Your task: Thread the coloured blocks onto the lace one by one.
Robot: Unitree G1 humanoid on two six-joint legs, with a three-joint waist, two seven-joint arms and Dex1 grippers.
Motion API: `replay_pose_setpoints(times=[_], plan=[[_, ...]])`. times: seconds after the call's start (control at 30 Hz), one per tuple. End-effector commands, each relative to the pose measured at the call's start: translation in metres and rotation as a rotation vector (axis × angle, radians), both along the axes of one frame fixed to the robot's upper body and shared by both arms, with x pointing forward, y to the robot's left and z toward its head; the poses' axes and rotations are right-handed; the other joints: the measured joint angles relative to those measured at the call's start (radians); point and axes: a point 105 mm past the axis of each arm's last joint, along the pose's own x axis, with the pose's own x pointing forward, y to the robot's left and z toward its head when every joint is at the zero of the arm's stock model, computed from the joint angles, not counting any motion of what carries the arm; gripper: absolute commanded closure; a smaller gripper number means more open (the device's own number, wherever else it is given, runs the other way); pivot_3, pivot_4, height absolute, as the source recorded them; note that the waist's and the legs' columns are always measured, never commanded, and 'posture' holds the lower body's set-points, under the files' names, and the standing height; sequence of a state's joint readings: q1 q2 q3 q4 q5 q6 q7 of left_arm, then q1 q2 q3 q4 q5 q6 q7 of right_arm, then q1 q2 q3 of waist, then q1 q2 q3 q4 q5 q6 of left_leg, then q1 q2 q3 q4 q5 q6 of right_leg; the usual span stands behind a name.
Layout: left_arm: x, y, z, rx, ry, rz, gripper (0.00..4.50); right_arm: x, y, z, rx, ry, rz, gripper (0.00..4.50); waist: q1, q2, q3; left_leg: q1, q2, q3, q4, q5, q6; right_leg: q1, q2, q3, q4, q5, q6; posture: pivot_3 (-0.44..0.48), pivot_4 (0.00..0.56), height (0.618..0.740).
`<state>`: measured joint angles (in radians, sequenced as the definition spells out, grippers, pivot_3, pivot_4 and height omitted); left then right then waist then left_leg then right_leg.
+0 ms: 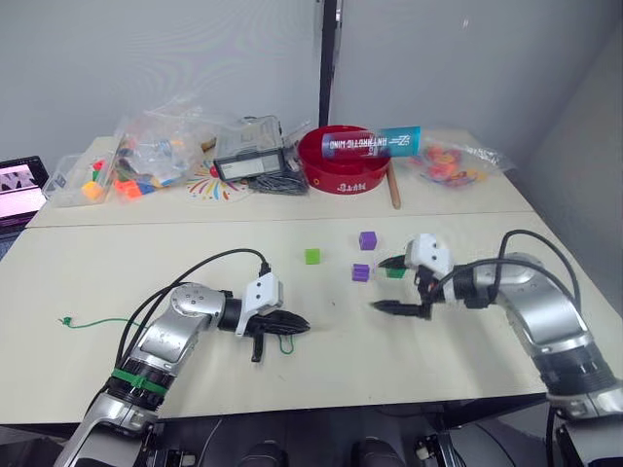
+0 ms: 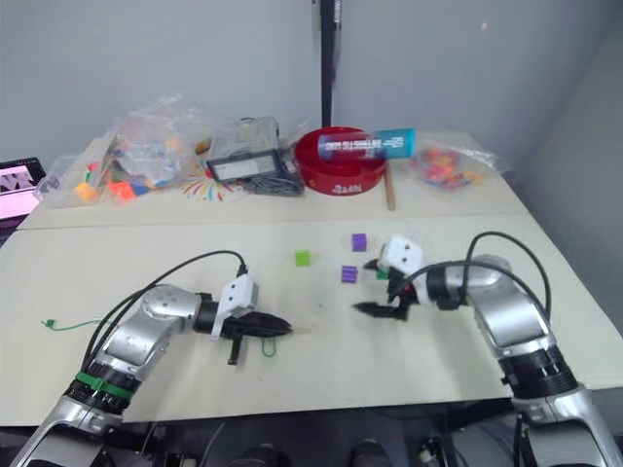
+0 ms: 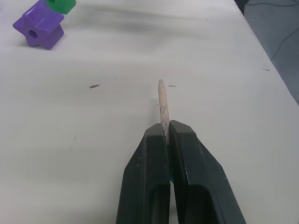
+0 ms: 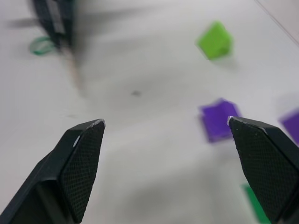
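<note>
While the left claw point(image 1: 300, 325) is pinching the pale tip of the lace point(image 3: 162, 105) low over the table point(image 1: 117, 263), the right claw point(image 1: 389, 284) is hovering with fingers apart near a purple block point(image 1: 360, 272) and what seems a dark green block point(image 1: 395, 272).

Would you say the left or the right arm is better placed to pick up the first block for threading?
The right. Its right gripper is open and empty beside a purple block, while the left gripper is shut on the lace, holding its pale tip out towards the blocks.
</note>
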<state>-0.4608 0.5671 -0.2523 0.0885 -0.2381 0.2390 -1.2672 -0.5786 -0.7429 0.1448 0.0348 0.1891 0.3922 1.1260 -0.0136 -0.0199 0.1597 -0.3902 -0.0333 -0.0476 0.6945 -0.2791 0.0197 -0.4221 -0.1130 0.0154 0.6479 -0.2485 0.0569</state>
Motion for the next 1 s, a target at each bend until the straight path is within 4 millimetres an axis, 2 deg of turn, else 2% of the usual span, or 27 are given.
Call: replay_pose_setpoints(times=[0.03, 0.13, 0.27, 0.53, 0.63, 0.87, 1.0], plan=[[-0.003, 0.0, 0.008, -0.023, -0.028, -0.01, 4.5, 0.024, -0.021, 0.014, -0.048, -0.09, -0.08, 0.03, -0.001, 0.0, 0.0, 0.0, 0.0, 0.0, 0.0, 0.0, 0.0, 0.0, 0.0, 0.0, 0.0, 0.0, 0.0, 0.0, 0.15, 0.74], [-0.004, 0.0, 0.007, -0.024, -0.03, 0.001, 4.5, 0.04, -0.031, 0.011, -0.104, -0.076, -0.103, 0.03, -0.002, 0.0, 0.0, 0.0, 0.0, 0.001, 0.0, 0.0, 0.0, 0.0, 0.0, 0.0, 0.0, 0.0, 0.0, 0.0, 0.15, 0.74], [-0.004, 0.0, 0.006, -0.027, -0.034, 0.009, 4.5, 0.057, -0.034, 0.005, -0.171, -0.045, -0.093, 0.03, -0.003, 0.0, 0.0, 0.0, 0.0, 0.001, -0.001, 0.0, 0.0, 0.0, 0.0, 0.0, 0.0, 0.0, 0.0, 0.0, 0.15, 0.74], [-0.005, 0.0, 0.006, -0.029, -0.045, 0.028, 4.5, 0.07, -0.035, -0.011, -0.252, 0.034, -0.074, 0.03, -0.005, 0.0, 0.0, -0.001, 0.0, 0.0, -0.001, 0.001, -0.003, -0.001, 0.0, 0.0, 0.0, 0.0, 0.0, 0.0, 0.15, 0.74], [-0.005, 0.001, 0.006, -0.031, -0.047, 0.036, 4.5, 0.072, -0.032, -0.011, -0.23, 0.039, -0.065, 0.85, -0.006, 0.0, 0.0, -0.001, 0.0, 0.001, -0.001, 0.003, -0.006, -0.001, 0.0, 0.0, 0.0, 0.0, 0.0, 0.0, 0.15, 0.74], [-0.005, 0.002, 0.005, -0.031, -0.049, 0.051, 4.5, 0.07, -0.027, -0.01, -0.208, 0.038, -0.019, 3.27, -0.008, 0.0, 0.0, -0.001, 0.0, 0.0, -0.002, 0.004, -0.006, -0.001, 0.0, 0.0, 0.001, 0.0, 0.0, 0.0, 0.15, 0.74], [-0.003, 0.006, 0.006, -0.028, -0.048, 0.059, 4.5, 0.057, -0.021, -0.005, -0.191, 0.031, 0.057, 3.32, -0.007, 0.0, 0.0, -0.002, 0.0, 0.0, -0.002, 0.004, -0.006, -0.001, 0.0, 0.0, 0.001, 0.0, 0.0, 0.0, 0.15, 0.74]])
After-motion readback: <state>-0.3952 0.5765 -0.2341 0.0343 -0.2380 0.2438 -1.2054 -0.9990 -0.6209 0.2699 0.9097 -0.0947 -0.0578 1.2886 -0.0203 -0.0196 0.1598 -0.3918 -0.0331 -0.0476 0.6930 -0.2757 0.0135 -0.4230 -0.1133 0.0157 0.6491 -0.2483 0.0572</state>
